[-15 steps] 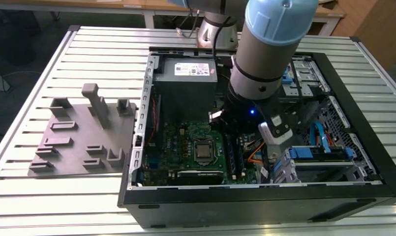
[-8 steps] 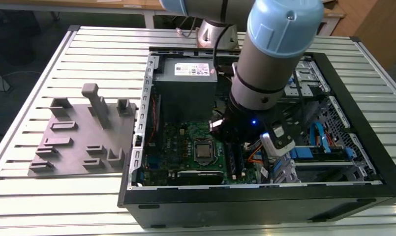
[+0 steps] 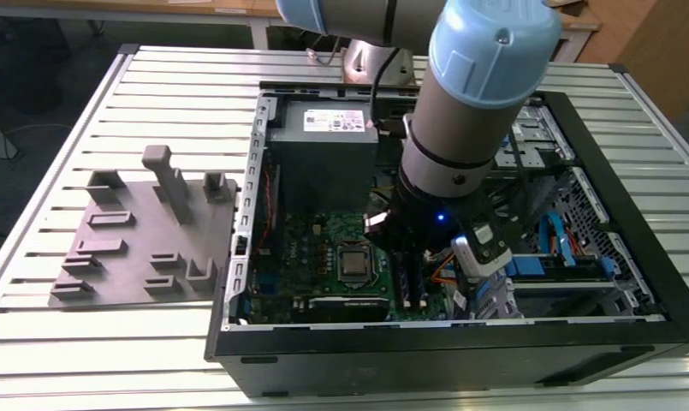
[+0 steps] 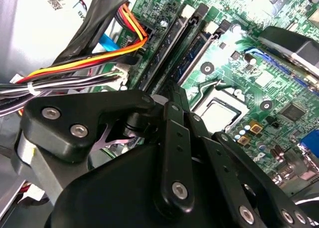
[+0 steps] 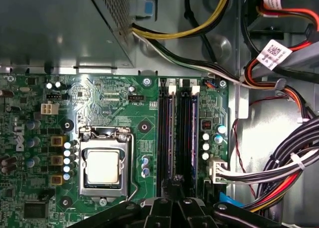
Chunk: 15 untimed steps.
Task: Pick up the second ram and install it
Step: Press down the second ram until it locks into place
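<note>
Gripper (image 3: 404, 229) sits low inside the open computer case (image 3: 618, 171), over the memory slots (image 5: 178, 133) at 3 o'clock of the CPU socket (image 5: 102, 165) in the first wrist view. Fingers (image 5: 164, 208) look drawn together at the near end of the slots; whether they clamp anything, cannot tell. The second ram (image 5: 185, 135) stands seated in its slot on the motherboard (image 5: 114, 98). Grey tray (image 3: 139, 248) rests on the desk (image 3: 115, 111), at 9 o'clock of the case in the exterior view.

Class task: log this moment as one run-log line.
gripper: inside case, over RAM slots | ram: in slot beside CPU | tray: outside case
</note>
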### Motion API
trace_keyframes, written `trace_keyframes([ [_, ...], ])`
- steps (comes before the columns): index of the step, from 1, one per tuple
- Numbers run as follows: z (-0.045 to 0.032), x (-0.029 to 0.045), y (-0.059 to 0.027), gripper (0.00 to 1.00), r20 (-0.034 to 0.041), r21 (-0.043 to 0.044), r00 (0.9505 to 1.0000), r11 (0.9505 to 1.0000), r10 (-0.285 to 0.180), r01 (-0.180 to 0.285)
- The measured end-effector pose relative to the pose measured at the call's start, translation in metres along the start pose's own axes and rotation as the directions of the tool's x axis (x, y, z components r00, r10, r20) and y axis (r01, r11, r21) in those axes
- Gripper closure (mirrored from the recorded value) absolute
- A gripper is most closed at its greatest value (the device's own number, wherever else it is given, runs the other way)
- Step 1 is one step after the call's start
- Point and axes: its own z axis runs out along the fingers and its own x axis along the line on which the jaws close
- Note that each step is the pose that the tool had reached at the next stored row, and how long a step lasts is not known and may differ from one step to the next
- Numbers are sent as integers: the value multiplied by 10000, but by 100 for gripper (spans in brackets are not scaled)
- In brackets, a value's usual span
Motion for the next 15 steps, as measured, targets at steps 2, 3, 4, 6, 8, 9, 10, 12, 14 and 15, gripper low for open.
trace_keyframes([
  [2,4,-1,1,89,3,-6,10000,10000,0,0],
  [3,-12,-1,3,89,6,-4,10000,10000,1,-1],
  [4,-41,-2,7,89,18,-38,10000,10000,0,0],
  [6,-137,0,5,89,12,-17,10000,10000,0,0],
  [8,-228,1,6,89,12,-16,10000,10000,0,0],
  [9,-273,2,7,89,12,-15,10000,10000,0,0],
  [10,-322,2,8,89,11,-12,10000,10000,0,0],
  [12,-411,3,10,89,11,-13,10000,10000,0,0],
  [14,-503,4,12,89,11,-13,10000,10000,0,0],
  [15,-548,5,12,89,12,-14,10000,10000,1,-1],
])
